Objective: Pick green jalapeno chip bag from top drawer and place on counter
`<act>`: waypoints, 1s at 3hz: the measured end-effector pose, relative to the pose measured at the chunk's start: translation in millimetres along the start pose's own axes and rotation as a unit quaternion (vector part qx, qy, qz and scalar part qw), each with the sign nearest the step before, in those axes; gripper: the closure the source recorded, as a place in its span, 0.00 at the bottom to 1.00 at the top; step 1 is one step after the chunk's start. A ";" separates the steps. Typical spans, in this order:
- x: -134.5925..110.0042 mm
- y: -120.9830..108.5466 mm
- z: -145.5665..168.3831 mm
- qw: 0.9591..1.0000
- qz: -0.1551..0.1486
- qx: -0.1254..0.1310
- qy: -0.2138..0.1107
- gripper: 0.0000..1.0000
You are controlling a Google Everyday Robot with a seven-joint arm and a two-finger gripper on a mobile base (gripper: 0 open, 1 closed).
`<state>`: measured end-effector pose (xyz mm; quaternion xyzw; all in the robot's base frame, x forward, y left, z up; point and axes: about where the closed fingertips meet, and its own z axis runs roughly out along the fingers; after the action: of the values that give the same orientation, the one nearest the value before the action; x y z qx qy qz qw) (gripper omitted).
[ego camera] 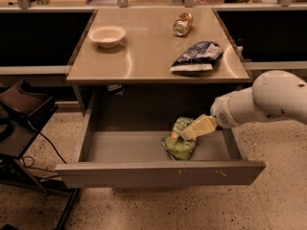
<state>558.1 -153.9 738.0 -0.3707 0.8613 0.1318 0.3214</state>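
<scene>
Far left, mid-frame: a black stand [21,107] is sitting on the speckled floor [268,205], w/ a dark cable [50,145] trailing down beside it. Upper left: a pale bowl [107,35] is sitting upright on the counter [144,56], near its back left corner. The counter is filling the upper middle of the frame, w/ a dark shelf [43,35] flanking it on the left.

Below the counter, the top drawer [144,173] is standing pulled out toward the bottom of the frame. Its flat grey front panel is spanning approx. the counter's width, and its inside is showing from above.

Right of centre, the green jalapeno chip bag [178,145] is lying crumpled inside the drawer, on its floor, toward the right side and nearer the front panel than the back. The bag's upper part is tilting up toward the tool.

Above it, on the counter, a gold-coloured can [183,24] is lying on its side near the back edge. A blue-and-white chip bag [196,56] is lying flat near the front right corner, well apart from the bowl.

Right, mid-frame: the cream-coloured tool [191,130] is reaching into the drawer from the right, its tip touching the green bag's top. Can't tell whether it's apart, together or clamped on the bag. Behind it, the white arm [268,99] is running off the right edge.
</scene>
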 end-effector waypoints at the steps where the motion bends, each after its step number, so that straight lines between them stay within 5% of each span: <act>1: 1.4 -2.1 11.5 1.000 0.008 0.000 -0.001 0.00; 2: -5.7 -20.2 61.4 0.999 0.044 -0.008 -0.025 0.00; 3: -0.9 -22.0 73.3 0.998 0.051 -0.013 -0.025 0.00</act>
<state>608.0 -134.5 683.2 -0.3273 0.8690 0.1679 0.3310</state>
